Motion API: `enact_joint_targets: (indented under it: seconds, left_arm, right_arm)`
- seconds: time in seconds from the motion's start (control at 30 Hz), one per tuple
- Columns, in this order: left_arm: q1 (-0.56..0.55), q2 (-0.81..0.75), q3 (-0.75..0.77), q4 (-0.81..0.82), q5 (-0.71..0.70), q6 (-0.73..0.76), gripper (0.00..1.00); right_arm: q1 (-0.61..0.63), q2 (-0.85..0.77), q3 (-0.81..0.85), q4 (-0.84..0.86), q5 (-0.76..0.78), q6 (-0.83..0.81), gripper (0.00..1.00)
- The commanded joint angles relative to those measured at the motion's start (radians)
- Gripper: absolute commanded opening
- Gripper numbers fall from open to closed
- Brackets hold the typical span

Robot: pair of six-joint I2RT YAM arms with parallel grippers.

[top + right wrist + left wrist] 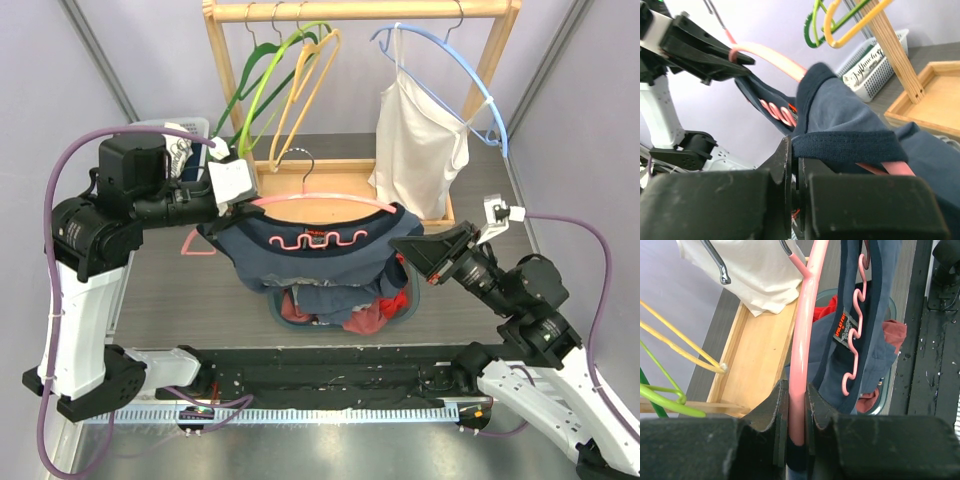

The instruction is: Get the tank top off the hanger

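Left hand (243, 203) is clenched on the left end of a pink plastic hanger (320, 199). Right hand (408, 246) pinches the dark navy fabric tank top (310, 262) at the hanger's right end. The top hangs bunched over the hanger, above the middle of the counter (160, 290), toward its near edge. Beneath it, a round translucent tub (892, 307) holds crumpled red and blue clothes (368, 316).

This looks like a robotics laboratory cell and not a home. Plain pale lilac wall panels (160, 60) close in a grey wood-pattern table (155, 300). A small light wooden clothes rack (360, 10) stands at top centre, and a black metal mounting rail (330, 378) crosses the bottom.
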Motion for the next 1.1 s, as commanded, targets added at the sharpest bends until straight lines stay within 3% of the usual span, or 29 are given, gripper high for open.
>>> enact_joint_targets:
  seconds: [0.0,0.23,0.5,0.6,0.8,1.07]
  left_arm:
    - [0.004,-0.008,0.032,0.068,0.026,-0.008,0.01]
    - [0.004,-0.014,0.022,0.064,0.022,-0.005,0.01]
    - [0.004,-0.029,0.013,0.060,0.018,-0.002,0.01]
    - [0.006,-0.040,0.007,0.060,0.018,-0.001,0.01]
    - [0.006,-0.048,0.007,0.059,0.022,0.001,0.01]
    - [0.006,-0.031,0.038,0.062,0.030,-0.002,0.01]
  right_arm:
    - [0.004,-0.005,0.091,0.035,-0.014,-0.010,0.01]
    - [0.002,-0.021,0.164,-0.045,0.144,-0.073,0.01]
    - [0.002,-0.004,0.170,-0.118,0.572,-0.100,0.01]
    - [0.001,0.016,0.171,-0.194,0.649,-0.098,0.01]
    - [0.002,-0.022,0.134,-0.324,0.778,-0.101,0.01]
    - [0.002,-0.070,0.077,-0.511,0.807,-0.109,0.01]
